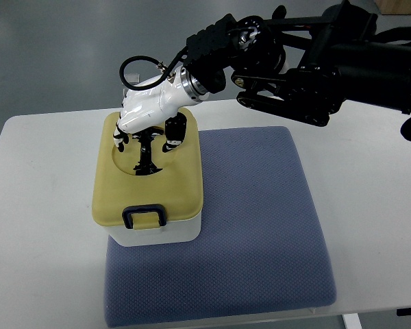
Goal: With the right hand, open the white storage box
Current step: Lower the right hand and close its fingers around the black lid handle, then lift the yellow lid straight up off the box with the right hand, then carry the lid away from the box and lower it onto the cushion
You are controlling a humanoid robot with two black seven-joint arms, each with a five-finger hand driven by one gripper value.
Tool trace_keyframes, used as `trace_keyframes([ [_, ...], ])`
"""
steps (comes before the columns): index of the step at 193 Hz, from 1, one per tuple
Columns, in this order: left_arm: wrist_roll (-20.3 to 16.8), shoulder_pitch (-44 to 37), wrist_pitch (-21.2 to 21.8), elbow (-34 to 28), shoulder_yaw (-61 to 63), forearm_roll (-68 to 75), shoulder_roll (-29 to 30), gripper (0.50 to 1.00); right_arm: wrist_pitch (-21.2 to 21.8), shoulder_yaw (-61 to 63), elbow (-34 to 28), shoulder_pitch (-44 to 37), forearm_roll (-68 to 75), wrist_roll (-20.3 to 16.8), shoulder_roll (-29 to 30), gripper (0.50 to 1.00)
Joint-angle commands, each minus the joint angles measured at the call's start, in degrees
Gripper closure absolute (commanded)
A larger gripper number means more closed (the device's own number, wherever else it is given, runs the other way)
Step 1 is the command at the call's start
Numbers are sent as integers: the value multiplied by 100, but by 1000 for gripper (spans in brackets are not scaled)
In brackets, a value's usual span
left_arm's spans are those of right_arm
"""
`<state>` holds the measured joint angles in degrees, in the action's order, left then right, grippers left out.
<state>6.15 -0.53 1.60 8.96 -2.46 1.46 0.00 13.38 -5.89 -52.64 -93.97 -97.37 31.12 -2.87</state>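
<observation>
The white plastic storage box (154,233) with its pale yellow lid (181,181) is sitting at about nine o'clock on the blue-grey textured fabric mat (253,219), which is lying on the smooth white table (41,178). The white-shelled right hand (149,131), reaching in from two o'clock on a black arm, is hovering over the lid's recessed top, its fingers (171,137) curling down around the dark handle (145,159) there; whether they are actually clamping it is unclear. The box is looking rigid, light and somewhat slick, so the recessed handle is probably offering the surest hold. A dark latch (144,216) is sitting at the lid's six o'clock edge.
</observation>
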Motion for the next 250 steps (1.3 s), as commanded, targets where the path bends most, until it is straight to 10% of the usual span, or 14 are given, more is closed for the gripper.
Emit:
trace_keyframes([
  [1, 0, 0, -2, 0, 0, 3, 0, 500, -2, 9, 0, 1, -1, -1, -3, 861],
  [35, 0, 0, -2, 0, 0, 3, 0, 500, -107, 9, 0, 1, -1, -1, -20, 1000],
  [147, 0, 0, 7, 0, 0, 3, 0, 500, -433, 123, -27, -297, 16, 324, -187, 1000],
  [250, 0, 0, 7, 0, 0, 3, 0, 500, -476, 519, -264, -588, 87, 388, -2068, 1000],
])
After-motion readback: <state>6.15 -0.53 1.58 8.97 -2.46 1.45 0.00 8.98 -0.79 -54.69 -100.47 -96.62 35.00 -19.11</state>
